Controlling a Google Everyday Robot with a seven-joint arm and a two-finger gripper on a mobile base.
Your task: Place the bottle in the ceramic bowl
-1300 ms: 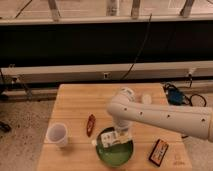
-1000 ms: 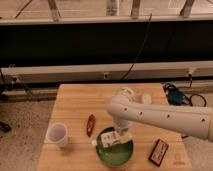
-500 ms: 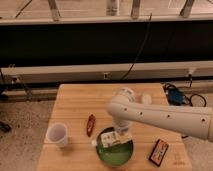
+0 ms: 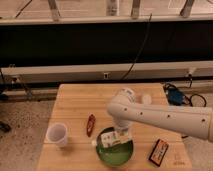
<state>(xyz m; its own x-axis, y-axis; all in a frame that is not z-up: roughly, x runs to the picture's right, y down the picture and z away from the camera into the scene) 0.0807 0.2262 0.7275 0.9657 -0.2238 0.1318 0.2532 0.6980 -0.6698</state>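
The green ceramic bowl [image 4: 118, 154] stands near the front edge of the wooden table [image 4: 75, 100]. The white bottle [image 4: 109, 139] lies on its side over the bowl's left rim, its cap end sticking out to the left. My gripper [image 4: 121, 136] is at the end of the white arm [image 4: 160, 117], right above the bottle and the bowl, and it hides the bottle's right end. I cannot tell whether the bottle rests in the bowl or is held just above it.
A white plastic cup [image 4: 56, 134] stands at the front left. A red snack packet [image 4: 90, 125] lies between the cup and the bowl. A black and orange packet [image 4: 159, 152] lies right of the bowl. Cables and a blue object [image 4: 176, 95] lie off the right edge.
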